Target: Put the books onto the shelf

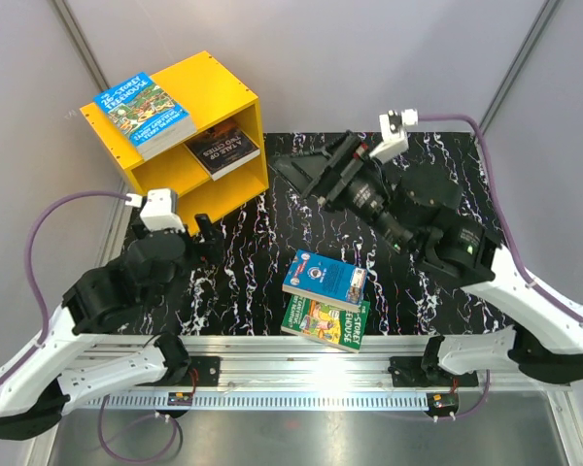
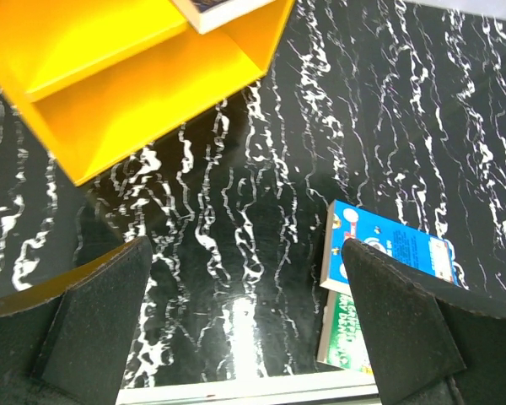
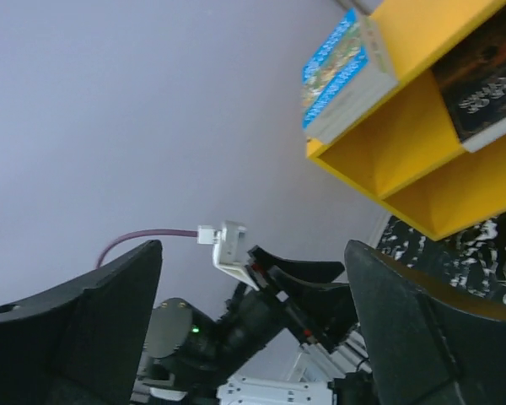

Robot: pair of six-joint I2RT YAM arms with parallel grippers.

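Jaws spread wide, black marbled table, grey walls

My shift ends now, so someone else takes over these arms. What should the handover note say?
Left gripper: open, empty, near the yellow shelf front.
Right gripper: open, empty, pointed toward the shelf.
Done: blue Treehouse book lies on the shelf top; dark book lies on the middle board.
Left: blue book stacked on green book on the table near the arm bases; both need shelving.
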